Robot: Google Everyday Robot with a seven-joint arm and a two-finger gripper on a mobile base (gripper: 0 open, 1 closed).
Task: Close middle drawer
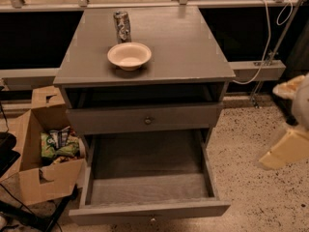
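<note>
The middle drawer (145,190) of the grey cabinet (193,52) is pulled far out. Its deep box is empty, and its low front (193,209) with a small round knob (153,220) sits at the bottom edge of the view. Above it, the taller-fronted top drawer (106,119) with a like knob stands slightly ajar. The lowest drawer is hidden under the open one. My gripper (286,151), a cream-coloured shape, hangs at the right edge, to the right of the open drawer and apart from it.
A cream bowl (129,55) and a drink can (122,26) stand on the cabinet top. An open cardboard box (46,178) with snack bags sits on the floor, left of the drawer. A white cable (264,37) and rail run behind at right. Speckled floor (251,187) lies at right.
</note>
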